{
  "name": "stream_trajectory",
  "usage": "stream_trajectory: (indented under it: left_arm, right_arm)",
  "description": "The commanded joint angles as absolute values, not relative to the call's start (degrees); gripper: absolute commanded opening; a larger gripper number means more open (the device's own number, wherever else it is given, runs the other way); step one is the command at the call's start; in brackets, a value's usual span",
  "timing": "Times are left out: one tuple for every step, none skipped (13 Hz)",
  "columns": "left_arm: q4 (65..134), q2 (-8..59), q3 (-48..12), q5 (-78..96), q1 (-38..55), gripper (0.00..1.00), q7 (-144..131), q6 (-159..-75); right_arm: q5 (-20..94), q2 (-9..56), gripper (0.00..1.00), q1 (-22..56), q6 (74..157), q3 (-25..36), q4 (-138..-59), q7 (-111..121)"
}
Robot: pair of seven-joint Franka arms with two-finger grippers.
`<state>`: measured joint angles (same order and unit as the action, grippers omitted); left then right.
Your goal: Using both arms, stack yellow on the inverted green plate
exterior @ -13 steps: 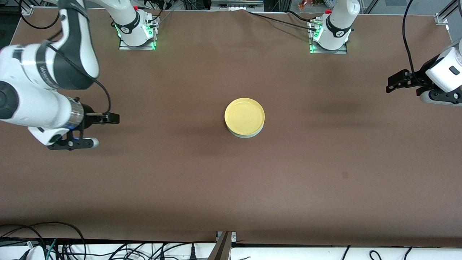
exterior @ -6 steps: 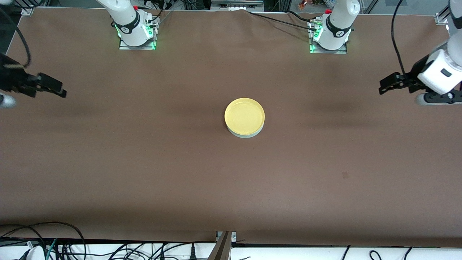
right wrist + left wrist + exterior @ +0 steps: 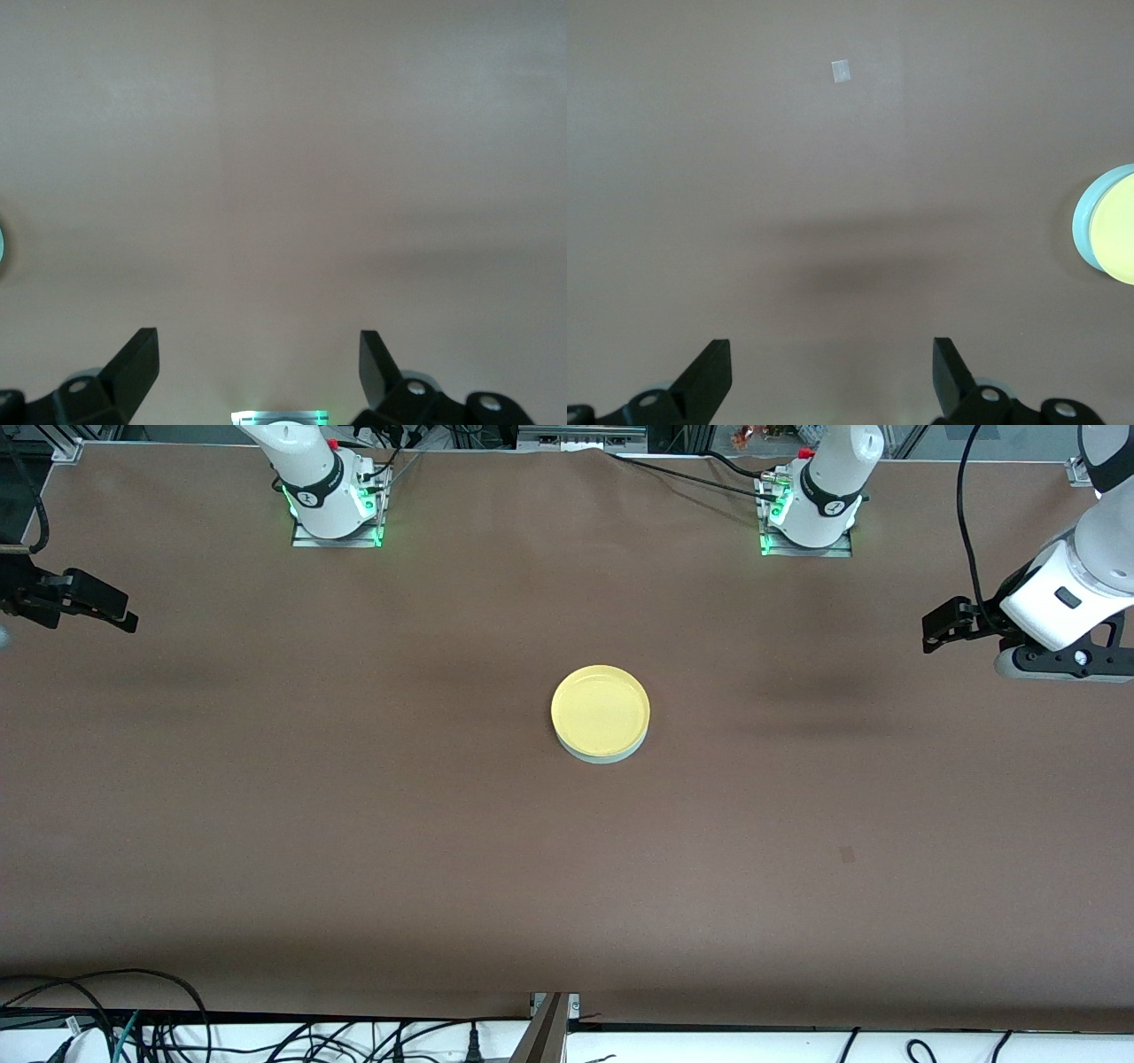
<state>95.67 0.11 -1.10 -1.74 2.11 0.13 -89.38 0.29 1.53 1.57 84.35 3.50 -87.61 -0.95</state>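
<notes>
Yellow plate (image 3: pixel 601 708) business first, seen from the claws outward: the left gripper (image 3: pixel 833 376) hangs with its two black fingers spread wide and nothing between them, up over bare cloth at the left arm's end of the table, and the right gripper (image 3: pixel 259 367) is likewise gaping and empty over the right arm's end. Over the last second the right arm has swung away from the middle, pulling almost out of the front view, and the left one has barely moved, while the stack has not budged. That retreat, with both claws empty, suggests the placing is finished and the right arm is simply clearing off. The yellow plate sits in the middle of the table, right way up, on the green plate (image 3: pixel 611 755), of which only a pale mint crescent shows along the edge nearer the front camera; the left wrist view shows the same thin rim (image 3: pixel 1081 226). Both look like smooth, hard, glossy rounds with low rims. Under them the brown table cover (image 3: pixel 354 850) is matte and felt-like, marked only by a small pale patch (image 3: pixel 841 71).
</notes>
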Motion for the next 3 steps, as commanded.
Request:
stream_trajectory:
  left_arm:
    - [93.9, 0.9, -1.0, -3.0, 1.9, 1.00, 2.4, -88.9]
    - [93.9, 0.8, -1.0, -2.8, 1.9, 1.00, 2.4, -88.9]
    - [93.7, 0.8, -1.0, -2.8, 2.0, 1.00, 2.4, -88.9]
  right_arm:
    - [-0.7, 2.0, 1.00, 0.6, 83.7, 2.5, -87.2, -0.1]
    - [-0.8, 2.3, 1.00, 0.8, 83.6, 2.4, -86.8, -0.3]
    - [-0.6, 2.4, 1.00, 0.8, 83.6, 2.4, -86.7, -0.3]
